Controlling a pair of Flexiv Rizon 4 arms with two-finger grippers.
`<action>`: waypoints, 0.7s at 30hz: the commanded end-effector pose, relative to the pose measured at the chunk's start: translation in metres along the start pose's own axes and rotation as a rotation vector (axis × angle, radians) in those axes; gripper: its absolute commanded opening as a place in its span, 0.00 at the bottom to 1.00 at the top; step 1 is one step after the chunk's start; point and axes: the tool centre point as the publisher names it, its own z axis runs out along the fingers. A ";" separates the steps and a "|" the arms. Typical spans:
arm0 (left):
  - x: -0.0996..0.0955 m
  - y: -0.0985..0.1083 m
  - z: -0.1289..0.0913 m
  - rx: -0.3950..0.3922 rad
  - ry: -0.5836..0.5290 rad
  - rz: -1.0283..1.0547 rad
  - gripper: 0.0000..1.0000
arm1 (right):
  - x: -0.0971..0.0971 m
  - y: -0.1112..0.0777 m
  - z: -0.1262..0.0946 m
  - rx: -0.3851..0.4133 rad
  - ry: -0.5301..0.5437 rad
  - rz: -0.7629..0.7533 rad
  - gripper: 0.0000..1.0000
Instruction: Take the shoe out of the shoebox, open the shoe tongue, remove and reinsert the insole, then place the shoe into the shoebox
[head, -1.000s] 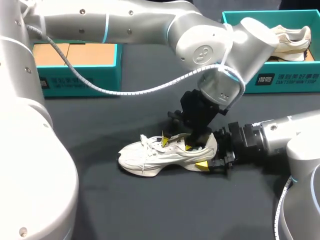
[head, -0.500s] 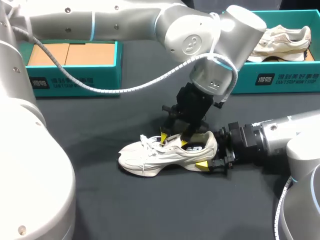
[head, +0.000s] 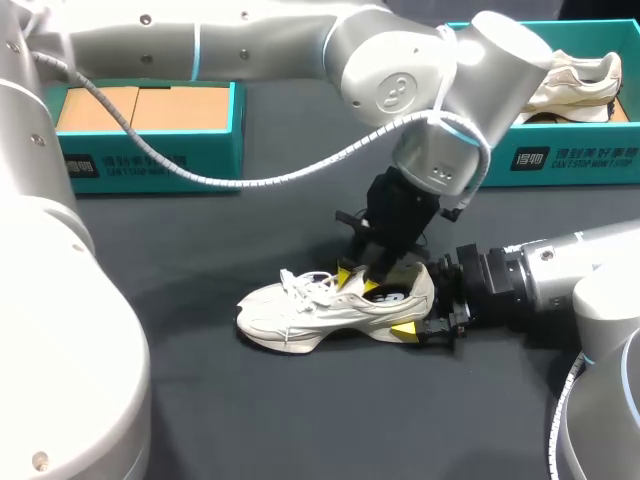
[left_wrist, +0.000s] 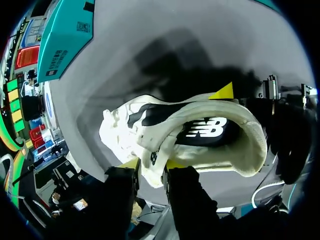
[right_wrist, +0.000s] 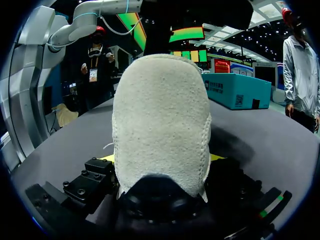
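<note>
Your left gripper (head: 368, 278) had risen slightly inside the white lace-up sneaker (head: 320, 310) mid-table, fingertips pinching its tongue (left_wrist: 154, 169); your right gripper (head: 428, 318) stayed clamped around the heel (right_wrist: 160, 125). Tongue-opening was evidently under way.

Left tool (head: 360, 281) nearer shoe (head: 300, 310) heel.
</note>
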 end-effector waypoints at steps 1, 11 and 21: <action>-0.008 0.006 0.000 0.020 0.013 0.001 0.14 | 0.001 0.000 0.001 0.005 -0.001 0.001 0.00; -0.012 0.002 0.002 0.019 0.022 0.022 0.36 | 0.001 0.000 0.001 0.005 -0.001 0.001 0.00; -0.005 -0.022 0.000 -0.019 -0.002 0.055 0.41 | 0.001 0.000 0.001 0.005 -0.001 0.001 0.00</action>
